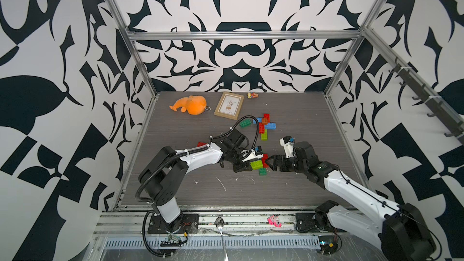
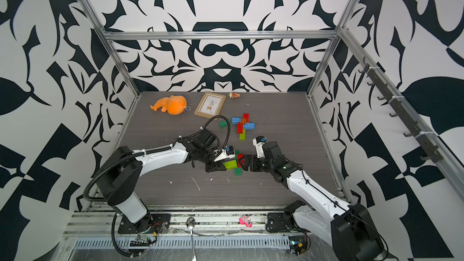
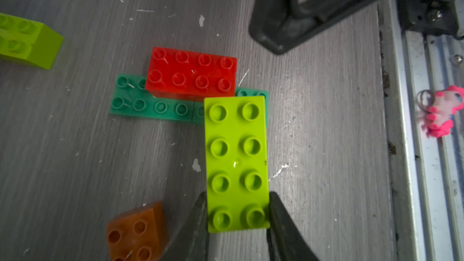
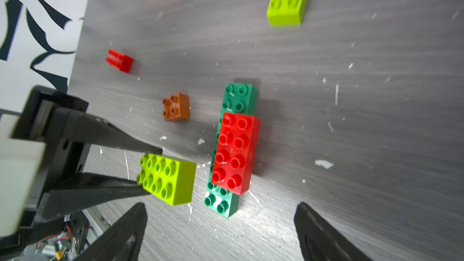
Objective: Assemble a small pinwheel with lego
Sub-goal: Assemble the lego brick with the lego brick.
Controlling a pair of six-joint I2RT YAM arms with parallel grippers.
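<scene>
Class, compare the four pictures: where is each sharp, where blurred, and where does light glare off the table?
Both top views: evenly lit and sharp, frame posts splaying as through a wide lens. Left wrist view: lime brick sharp, left gripper fingers blurred. Right wrist view: red brick crisp, right gripper fingers blurred, white glare on the table.

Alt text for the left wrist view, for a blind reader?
The left gripper holds one end of a lime green brick, its far end near a red brick stacked on dark green bricks. An orange-brown brick lies beside the gripper on the grey table.
</scene>
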